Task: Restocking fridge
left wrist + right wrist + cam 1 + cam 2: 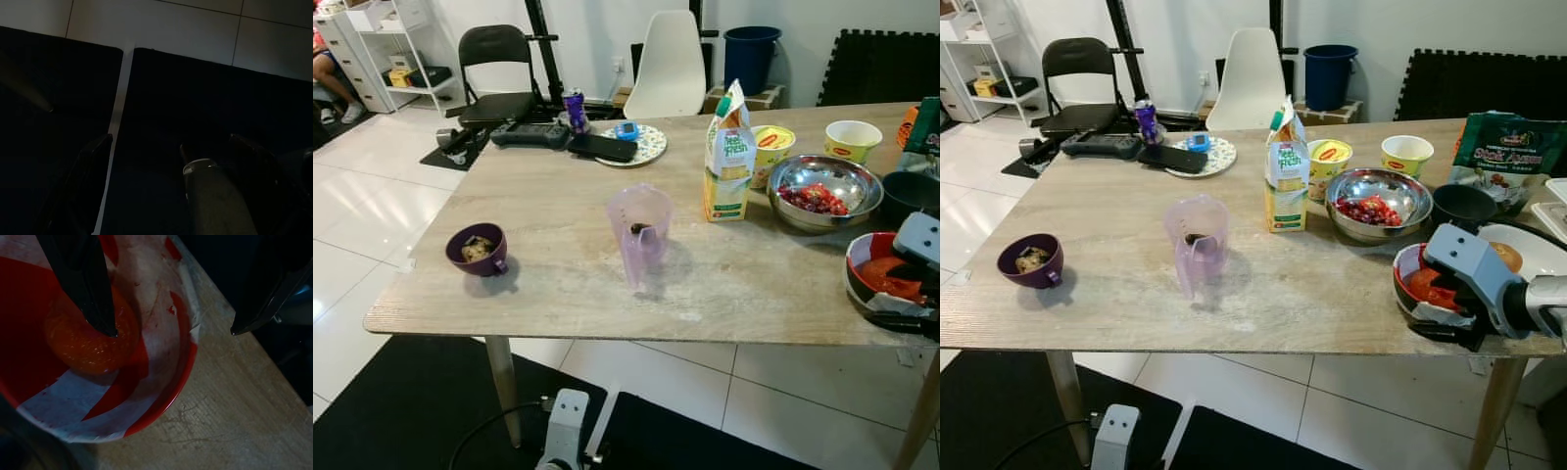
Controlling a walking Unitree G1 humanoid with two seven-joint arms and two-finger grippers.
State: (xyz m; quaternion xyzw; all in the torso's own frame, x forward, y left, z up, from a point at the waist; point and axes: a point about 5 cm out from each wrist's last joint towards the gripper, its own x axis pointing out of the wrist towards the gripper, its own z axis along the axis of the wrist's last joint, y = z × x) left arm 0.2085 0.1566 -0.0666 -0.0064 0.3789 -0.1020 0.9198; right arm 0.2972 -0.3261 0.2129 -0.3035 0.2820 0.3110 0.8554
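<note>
At the table's [1136, 225] near right edge, the right gripper [171, 330] straddles the red bowl's [161, 401] rim, fingers spread: 1 inside touching orange food [83, 347], 1 outside. The left gripper [171, 147] hangs open over black floor mats.

Open tabletop [1116, 211] between purple cup [1031, 261] and pitcher [1197, 242]; right side crowded: carton [1286, 176], steel bowl [1378, 204], red bowl [1430, 289].
</note>
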